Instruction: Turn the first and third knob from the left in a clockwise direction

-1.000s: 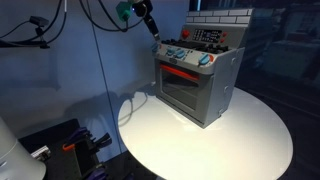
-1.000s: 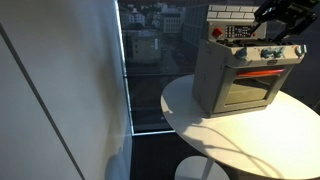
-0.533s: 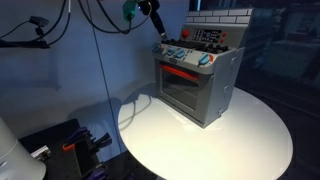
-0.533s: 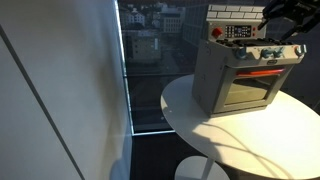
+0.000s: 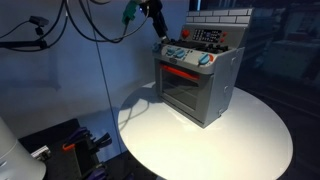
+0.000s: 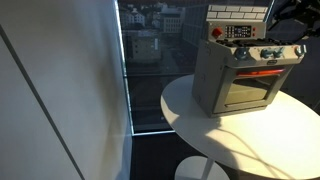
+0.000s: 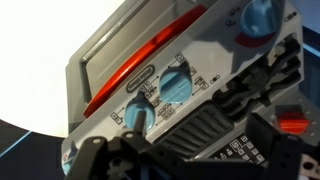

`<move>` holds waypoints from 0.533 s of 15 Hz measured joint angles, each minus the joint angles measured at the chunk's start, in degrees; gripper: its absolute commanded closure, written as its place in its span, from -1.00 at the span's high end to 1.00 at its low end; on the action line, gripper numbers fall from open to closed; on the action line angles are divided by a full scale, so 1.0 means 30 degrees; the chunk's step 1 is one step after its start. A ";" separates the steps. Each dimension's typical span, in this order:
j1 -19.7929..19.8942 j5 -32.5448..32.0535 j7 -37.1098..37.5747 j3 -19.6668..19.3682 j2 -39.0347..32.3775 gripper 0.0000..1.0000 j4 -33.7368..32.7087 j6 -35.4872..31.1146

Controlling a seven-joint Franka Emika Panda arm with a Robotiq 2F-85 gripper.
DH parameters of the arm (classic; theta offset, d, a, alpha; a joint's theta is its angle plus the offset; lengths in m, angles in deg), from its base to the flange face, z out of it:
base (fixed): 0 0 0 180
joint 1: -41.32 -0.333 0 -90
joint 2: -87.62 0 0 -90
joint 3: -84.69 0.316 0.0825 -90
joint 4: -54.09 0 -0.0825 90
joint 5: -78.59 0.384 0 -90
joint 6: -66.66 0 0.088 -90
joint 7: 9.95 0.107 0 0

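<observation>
Blue knobs [image 7: 176, 84] sit beside a red handle [image 7: 140, 72] on the toy oven [image 7: 110, 50].

Round white table [image 5: 255, 140] sits below the gripper [image 5: 157, 30], blue-lit wall [image 5: 50, 85] behind it. In an exterior view, city-view window [image 6: 150, 45] well aside of the gripper, pale wall panel [image 6: 60, 100] beyond. Dim lighting.

A blurred gripper [image 7: 215, 125] hides oven panel [image 7: 205, 62]; 1 knob [image 7: 258, 14] is cropped.
</observation>
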 measured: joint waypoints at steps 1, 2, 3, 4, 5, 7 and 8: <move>0.0136 0.0000 0.0430 -0.0002 0.0185 1.00 0.0266 -0.0134; 0.0265 0.0000 0.0783 -0.0002 0.0356 1.00 0.0531 -0.0278; 0.0346 0.0000 0.1023 -0.0002 0.0498 1.00 0.0751 -0.0479; 0.0356 0.0000 0.1052 -0.0002 0.0549 1.00 0.0860 -0.0534; 0.0353 0.0001 0.1049 -0.0001 0.0526 1.00 0.0872 -0.0534; 0.0348 0.0001 0.1048 0.0001 0.0496 1.00 0.0872 -0.0534; 0.0343 0.0001 0.1048 0.0004 0.0482 1.00 0.0872 -0.0534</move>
